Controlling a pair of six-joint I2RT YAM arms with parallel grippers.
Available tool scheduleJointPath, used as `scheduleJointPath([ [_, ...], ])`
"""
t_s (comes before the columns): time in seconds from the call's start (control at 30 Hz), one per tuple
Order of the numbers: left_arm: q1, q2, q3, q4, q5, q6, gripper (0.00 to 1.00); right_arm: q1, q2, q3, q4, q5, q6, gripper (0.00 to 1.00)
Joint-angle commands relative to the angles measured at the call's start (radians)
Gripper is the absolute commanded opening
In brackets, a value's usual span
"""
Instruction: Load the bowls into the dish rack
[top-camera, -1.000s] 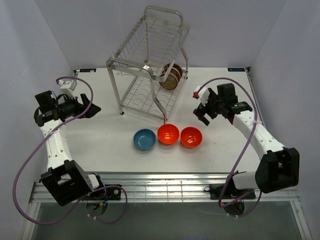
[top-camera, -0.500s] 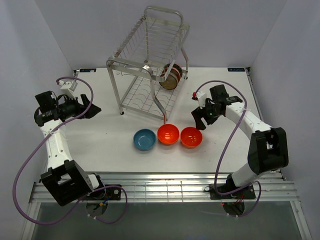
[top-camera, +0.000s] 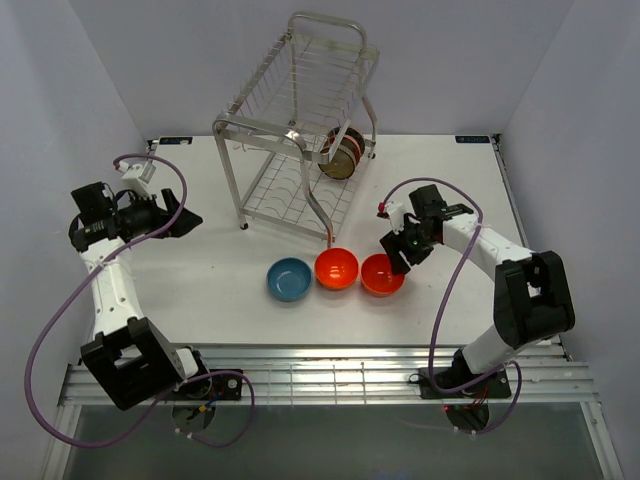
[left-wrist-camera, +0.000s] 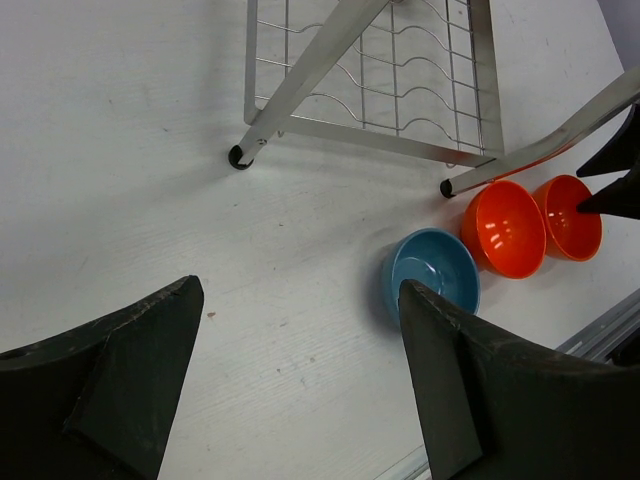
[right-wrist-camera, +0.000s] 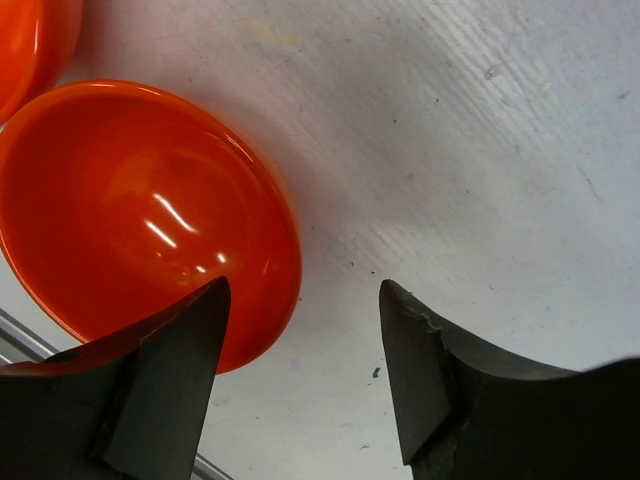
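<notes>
A blue bowl (top-camera: 289, 279) and two orange bowls (top-camera: 336, 268) (top-camera: 382, 274) stand in a row on the table in front of the silver wire dish rack (top-camera: 297, 120). A dark brown bowl (top-camera: 341, 154) and a patterned bowl behind it stand on edge in the rack's lower tier. My right gripper (top-camera: 398, 256) is open, low over the right orange bowl (right-wrist-camera: 140, 215); one finger is above its rim and the other over bare table. My left gripper (top-camera: 186, 220) is open and empty at the far left. The left wrist view shows the blue bowl (left-wrist-camera: 434, 274).
The rack's feet (left-wrist-camera: 237, 157) and slanted legs stand just behind the bowls. The table's front edge (top-camera: 330, 347) lies close below the row of bowls.
My right gripper has moved left and down towards the right orange bowl, from beside it to over its right rim. The left arm and the bowls have not moved.
</notes>
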Motion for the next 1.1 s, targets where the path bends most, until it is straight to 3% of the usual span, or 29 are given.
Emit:
scheduleJointPath([
  [0.0,0.005,0.005,-0.007,0.007,0.034,0.015,0.89,0.022,0.012,-0.016,0.028,-0.006,0.029,0.65],
  [0.2,0.005,0.009,0.000,0.012,0.035,0.009,0.89,0.039,0.035,-0.027,0.045,-0.009,0.061,0.56],
  [0.3,0.005,0.009,0.003,0.013,0.034,0.009,0.89,0.039,0.037,-0.015,0.044,-0.005,0.070,0.39],
  [0.33,0.005,0.009,0.003,0.012,0.034,0.009,0.89,0.039,0.035,-0.010,0.039,-0.006,0.073,0.26],
  [0.4,0.005,0.009,0.003,0.013,0.035,0.007,0.88,0.039,0.025,0.001,0.039,-0.008,0.078,0.10],
  [0.43,0.005,0.009,0.002,0.013,0.035,0.004,0.88,0.039,0.017,0.005,0.039,-0.002,0.083,0.08],
  [0.77,0.005,0.005,0.023,0.020,0.034,-0.005,0.90,0.041,-0.135,0.079,0.263,0.190,0.089,0.08],
  [1.0,0.005,0.009,0.022,0.044,0.034,-0.036,0.90,0.051,-0.147,0.079,0.589,0.392,0.142,0.08],
  [1.07,0.005,0.009,0.017,0.052,0.037,-0.045,0.90,0.068,-0.161,0.026,0.795,0.489,0.146,0.08],
])
